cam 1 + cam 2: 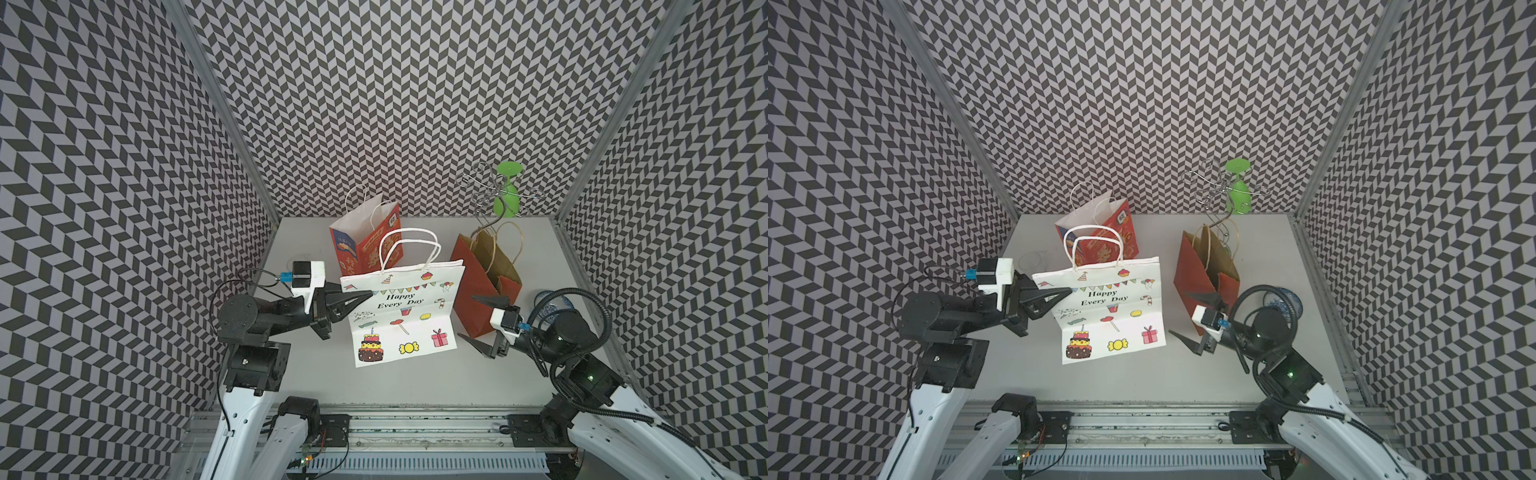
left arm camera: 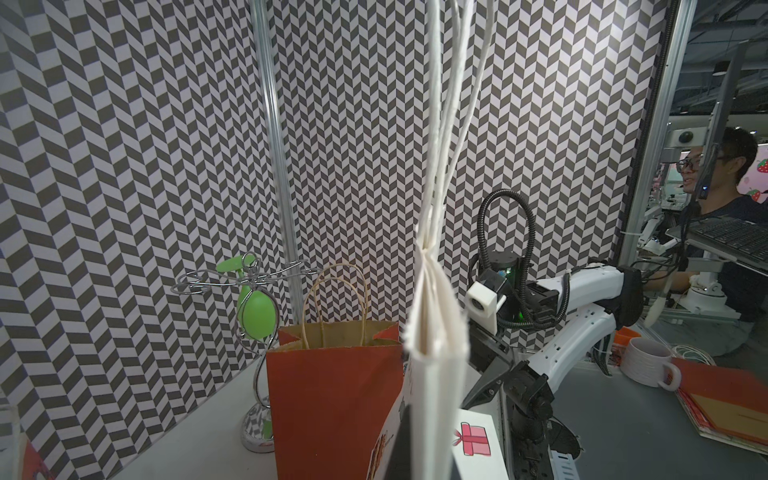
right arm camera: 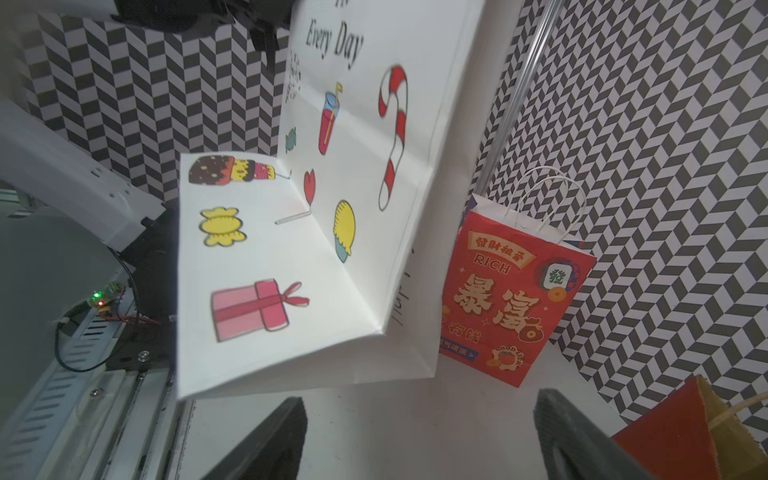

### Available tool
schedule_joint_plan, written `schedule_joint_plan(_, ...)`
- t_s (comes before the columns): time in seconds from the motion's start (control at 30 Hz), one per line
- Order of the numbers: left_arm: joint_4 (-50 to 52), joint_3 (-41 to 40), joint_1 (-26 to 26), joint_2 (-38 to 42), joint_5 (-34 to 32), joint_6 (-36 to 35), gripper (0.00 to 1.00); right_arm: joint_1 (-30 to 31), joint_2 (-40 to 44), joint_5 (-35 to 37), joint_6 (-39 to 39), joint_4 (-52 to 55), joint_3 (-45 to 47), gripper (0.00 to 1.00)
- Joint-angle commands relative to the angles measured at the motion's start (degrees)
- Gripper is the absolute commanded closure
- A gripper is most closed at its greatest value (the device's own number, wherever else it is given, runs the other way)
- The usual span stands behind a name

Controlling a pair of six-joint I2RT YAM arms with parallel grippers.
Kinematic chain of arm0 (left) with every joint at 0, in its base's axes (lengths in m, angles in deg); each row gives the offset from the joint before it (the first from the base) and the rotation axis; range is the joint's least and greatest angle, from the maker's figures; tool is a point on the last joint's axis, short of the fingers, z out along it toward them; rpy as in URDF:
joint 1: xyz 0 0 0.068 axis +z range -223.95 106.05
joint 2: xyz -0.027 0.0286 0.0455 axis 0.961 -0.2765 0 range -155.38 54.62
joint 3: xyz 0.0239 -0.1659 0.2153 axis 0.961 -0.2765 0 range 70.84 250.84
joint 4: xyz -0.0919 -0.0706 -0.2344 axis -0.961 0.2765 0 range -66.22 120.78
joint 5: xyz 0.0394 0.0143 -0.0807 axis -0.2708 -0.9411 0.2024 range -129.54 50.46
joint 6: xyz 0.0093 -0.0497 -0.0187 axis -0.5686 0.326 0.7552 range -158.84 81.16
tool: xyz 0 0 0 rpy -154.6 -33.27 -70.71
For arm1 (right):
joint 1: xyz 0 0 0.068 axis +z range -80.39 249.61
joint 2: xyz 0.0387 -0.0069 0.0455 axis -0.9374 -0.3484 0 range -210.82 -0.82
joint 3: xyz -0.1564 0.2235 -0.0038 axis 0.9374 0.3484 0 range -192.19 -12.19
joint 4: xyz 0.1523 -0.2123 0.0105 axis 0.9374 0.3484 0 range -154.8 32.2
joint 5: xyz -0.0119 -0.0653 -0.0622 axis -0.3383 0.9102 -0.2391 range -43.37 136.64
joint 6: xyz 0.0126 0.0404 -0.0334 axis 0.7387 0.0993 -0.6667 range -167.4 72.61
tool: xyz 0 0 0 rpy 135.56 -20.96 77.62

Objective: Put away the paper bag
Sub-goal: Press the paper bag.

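The white paper bag (image 1: 403, 316) printed "Happy Every Day" is pressed flat in both top views (image 1: 1108, 311). Its upper part stands upright, and its lower part is folded forward above the table. My left gripper (image 1: 365, 295) is shut on the bag's left edge near the top. In the left wrist view the bag's folded edge (image 2: 436, 374) and its white handles rise from between the jaws. My right gripper (image 1: 466, 316) stands open just right of the bag, with nothing in it. The right wrist view shows its fingers (image 3: 291, 415) spread wide over bare table, short of the bag (image 3: 332, 208).
A red printed bag (image 1: 365, 245) stands behind the white one. A red-brown kraft bag (image 1: 486, 282) stands open right beside my right gripper. Behind that is a wire stand holding a green goblet (image 1: 507, 191). A blue-patterned plate (image 1: 548, 307) lies behind the right arm.
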Motion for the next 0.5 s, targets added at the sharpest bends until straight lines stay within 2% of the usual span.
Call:
schedule_joint_plan(0.0,-1.38,2.82,-0.49,0.77,0.15,1.23,1.0,1.54,-3.33,-0.69,-4.15,-6.89,-0.23,0.12)
schedule_joint_plan(0.17,-2.69,2.83,-0.9,0.69,1.37,3.87,1.0,3.15,-8.91,-3.69,-5.26,-11.7,-2.09,0.12)
schedule_joint_plan(0.37,-2.08,1.93,-1.04,0.55,2.38,4.05,1.0,3.46,-11.79,-11.07,-2.72,-16.68,-4.44,0.12)
schedule_joint_plan(0.47,-2.91,1.05,-1.14,0.4,3.01,4.48,1.0,3.85,-13.23,-15.98,-0.33,-19.47,-5.03,0.15)
